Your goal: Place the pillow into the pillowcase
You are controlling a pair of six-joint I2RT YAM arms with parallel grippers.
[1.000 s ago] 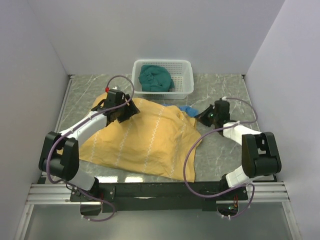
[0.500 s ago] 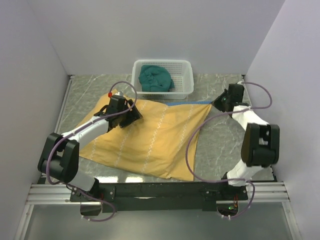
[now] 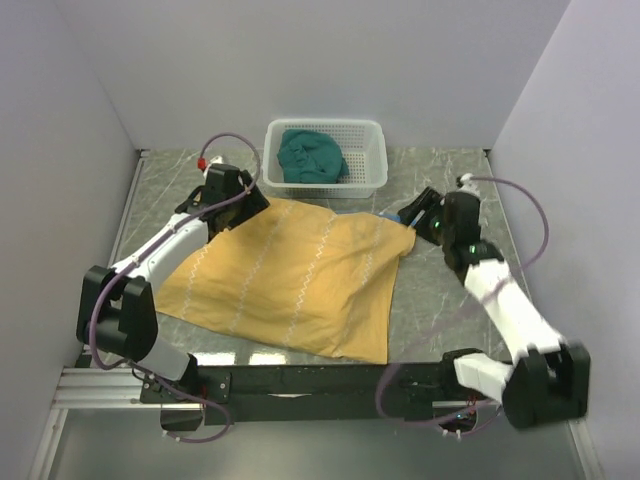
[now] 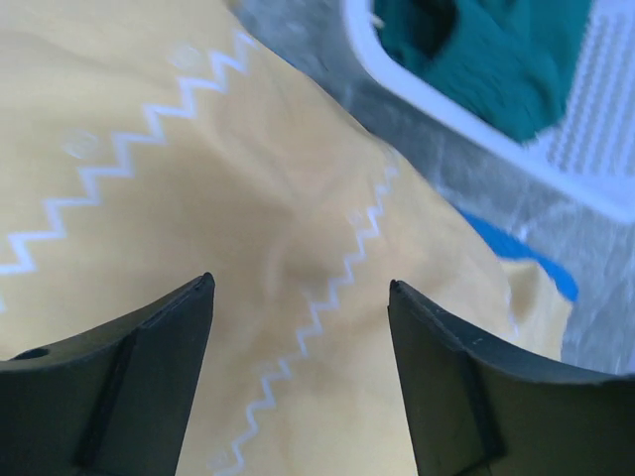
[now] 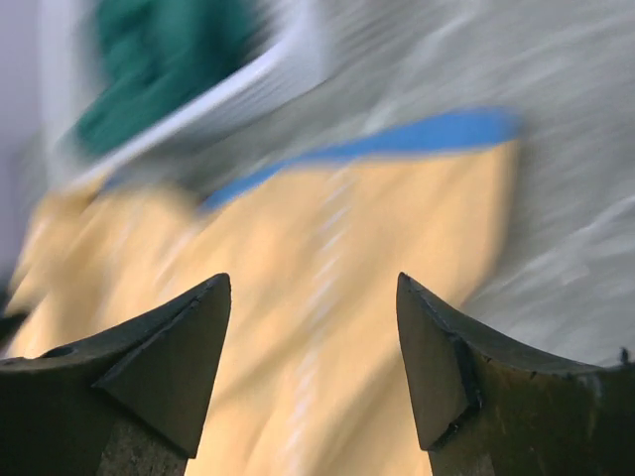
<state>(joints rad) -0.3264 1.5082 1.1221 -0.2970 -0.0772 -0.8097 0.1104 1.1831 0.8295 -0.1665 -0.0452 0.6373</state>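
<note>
Back comes the right gripper [image 5: 313, 282] from the far-right wall, letting go, jaws now spread over the pillowcase [image 3: 290, 280] at its 2 o'clock corner. At 11 o'clock the left gripper [image 4: 300, 282] hovers, jaws spread too. Pillowcase flat mid-table, yellow side up; basket [image 3: 372, 160] with teal cloth [image 3: 310, 155] at 12 o'clock.

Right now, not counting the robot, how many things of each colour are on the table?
Yellow: 1, the pillowcase
Green: 1, the cloth
White: 1, the basket
Total: 3
</note>
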